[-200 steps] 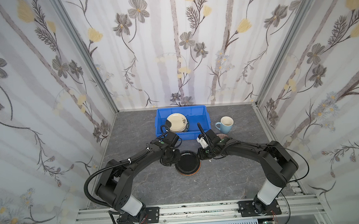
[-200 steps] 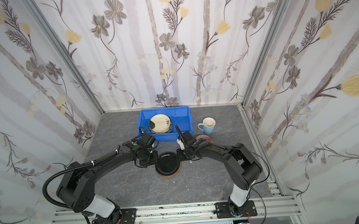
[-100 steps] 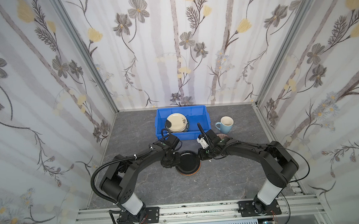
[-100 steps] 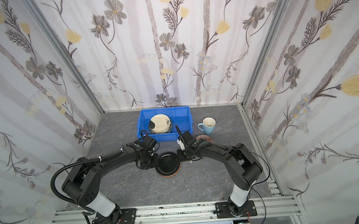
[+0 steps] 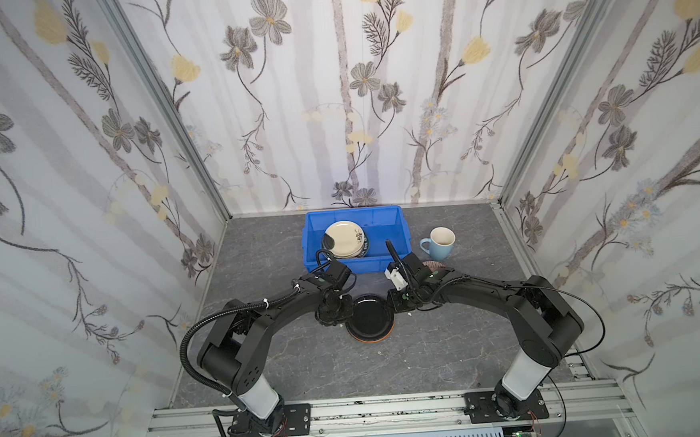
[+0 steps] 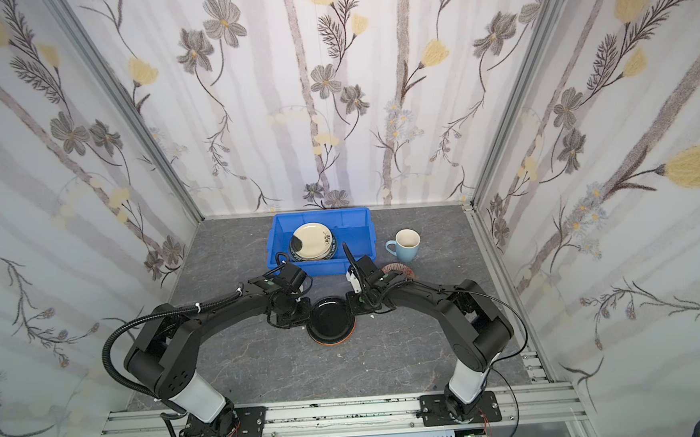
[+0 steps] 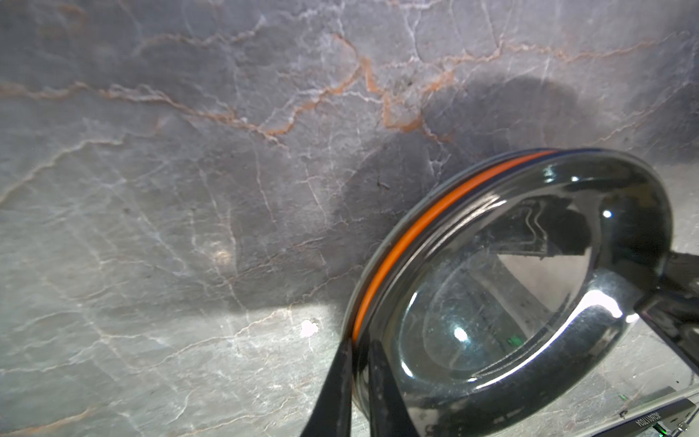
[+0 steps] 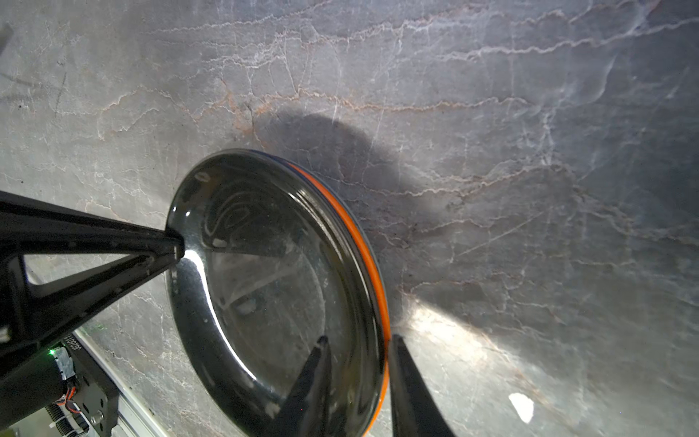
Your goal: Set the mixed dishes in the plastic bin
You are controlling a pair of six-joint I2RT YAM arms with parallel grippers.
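The grey, veined stone table (image 5: 291,373) carries a blue bin (image 5: 367,263) at the back middle. A pale blue mug (image 5: 439,242) stands right of the bin, with a patterned bowl (image 5: 434,265) just in front of it. An orange-rimmed plate (image 5: 368,340) lies mid-table under a dark glass plate (image 5: 369,318). White flecks (image 5: 380,353) lie nearby.

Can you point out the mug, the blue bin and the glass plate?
Pale blue mug (image 5: 440,252), in a top view: outer side.
Blue plastic bin (image 5: 368,264), in a top view: front wall.
Glass plate (image 8: 264,283), right wrist view: centre.
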